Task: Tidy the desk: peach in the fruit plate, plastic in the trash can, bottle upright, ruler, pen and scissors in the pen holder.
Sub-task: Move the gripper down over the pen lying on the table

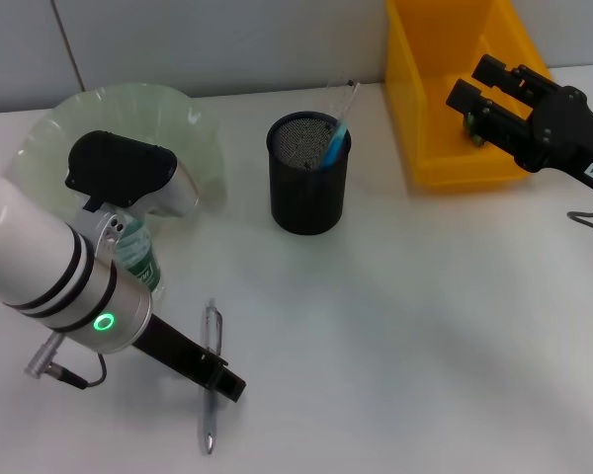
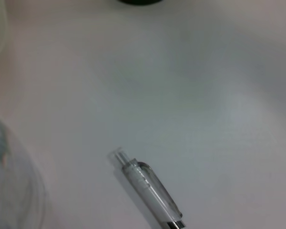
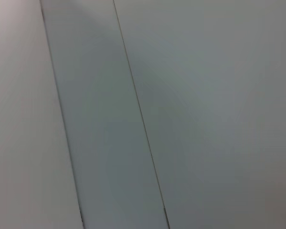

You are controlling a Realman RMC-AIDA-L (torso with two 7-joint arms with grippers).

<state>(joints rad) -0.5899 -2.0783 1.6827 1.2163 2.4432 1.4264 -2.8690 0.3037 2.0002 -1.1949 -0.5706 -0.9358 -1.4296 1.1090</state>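
My left gripper (image 1: 121,170) is down at the pen, in front of the pale green fruit plate (image 1: 193,118). The arm covers most of the bottle (image 1: 138,259), whose green label shows just beside it. The bottle also appears as a blur (image 2: 9,186) in the left wrist view. The pen (image 1: 210,370) lies on the desk (image 1: 405,326) near the front; its clear clip end (image 2: 150,191) shows at the bottom of the left wrist view. The black mesh pen holder (image 1: 306,193) holds the blue scissors (image 1: 333,146) and the clear ruler (image 1: 347,97). My right gripper (image 1: 482,84) is open above the yellow trash can (image 1: 425,109). The peach and the plastic are out of view.
A grey wall runs behind the desk, and the right wrist view shows only its panels. A cable (image 1: 64,373) trails from my left forearm near the front left edge. The black fingers (image 1: 193,363) on that arm reach across the pen.
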